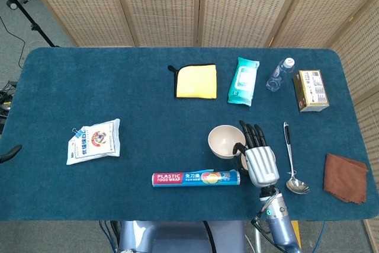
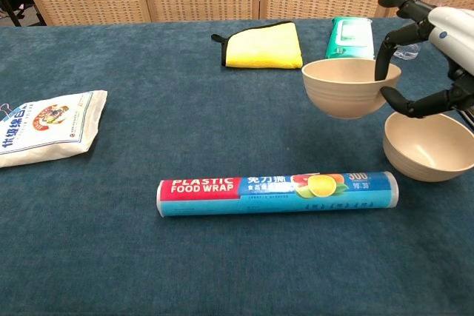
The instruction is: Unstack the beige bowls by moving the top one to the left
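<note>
My right hand (image 1: 258, 159) (image 2: 441, 44) holds the top beige bowl (image 1: 225, 140) (image 2: 345, 88) in the air, a finger hooked inside its rim and the thumb under its outer wall. The bowl hangs level, left of the second beige bowl (image 2: 428, 146), which sits on the blue table on its own. From the head camera my hand hides that lower bowl. Of my left hand only a dark sliver (image 1: 8, 153) shows at the table's left edge.
A plastic wrap roll (image 1: 196, 178) (image 2: 278, 193) lies just in front of the bowls. A spoon (image 1: 291, 161) and brown cloth (image 1: 345, 177) lie to the right. Farther back are a yellow cloth (image 1: 196, 80), wipes pack (image 1: 243, 80), bottle (image 1: 279, 74) and box (image 1: 312, 90). A white bag (image 1: 94, 140) lies left.
</note>
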Available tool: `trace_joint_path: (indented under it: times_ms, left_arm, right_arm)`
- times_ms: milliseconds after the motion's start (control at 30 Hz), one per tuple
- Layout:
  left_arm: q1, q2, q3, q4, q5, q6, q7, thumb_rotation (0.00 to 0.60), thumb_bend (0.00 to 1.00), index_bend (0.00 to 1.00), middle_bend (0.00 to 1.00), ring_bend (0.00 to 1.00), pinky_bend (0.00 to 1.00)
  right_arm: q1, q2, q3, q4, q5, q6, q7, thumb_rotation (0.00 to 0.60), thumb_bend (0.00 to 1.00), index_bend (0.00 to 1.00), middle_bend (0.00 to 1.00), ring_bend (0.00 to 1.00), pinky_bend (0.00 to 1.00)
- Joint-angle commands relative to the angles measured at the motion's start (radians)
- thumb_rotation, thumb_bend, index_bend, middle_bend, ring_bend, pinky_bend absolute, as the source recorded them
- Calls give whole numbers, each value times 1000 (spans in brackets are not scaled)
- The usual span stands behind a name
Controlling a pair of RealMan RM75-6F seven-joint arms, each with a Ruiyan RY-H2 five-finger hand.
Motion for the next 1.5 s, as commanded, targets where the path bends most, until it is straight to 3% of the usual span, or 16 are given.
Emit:
trace_joint_path:
  times_ms: [33,800,1067,1200,1300,1500]
  left_arm:
    - [8,14,4,-1,6,5,-13,323,98,0,0,0,0]
    - [27,42,13,26,-9,3,-38,322,98,0,0,0,0]
    - [32,43,21,29,-7,-3,-45,321,98,0,0,0,0]
    - [32,41,22,25,-5,-3,-42,323,97,0,0,0,0]
    - [30,40,22,22,-3,-3,-36,323,98,0,0,0,0]
    - [25,34,21,17,-2,-9,-29,323,97,0,0,0,0]
  right_arm:
    - [7,-24,6,21,24,-14,0,600,466,539,0,0,0]
    - [87,-234,42,269,114,-111,97,600,466,543,0,0,0]
    - [84,-252,36,302,125,-107,97,600,465,543,0,0,0]
    - [80,-240,26,303,132,-115,91,600,419,543,0,0,0]
    - [79,-226,20,300,128,-117,92,600,407,509,0,0,0]
    - [73,-203,18,280,132,-112,79,600,372,343,0,0,0]
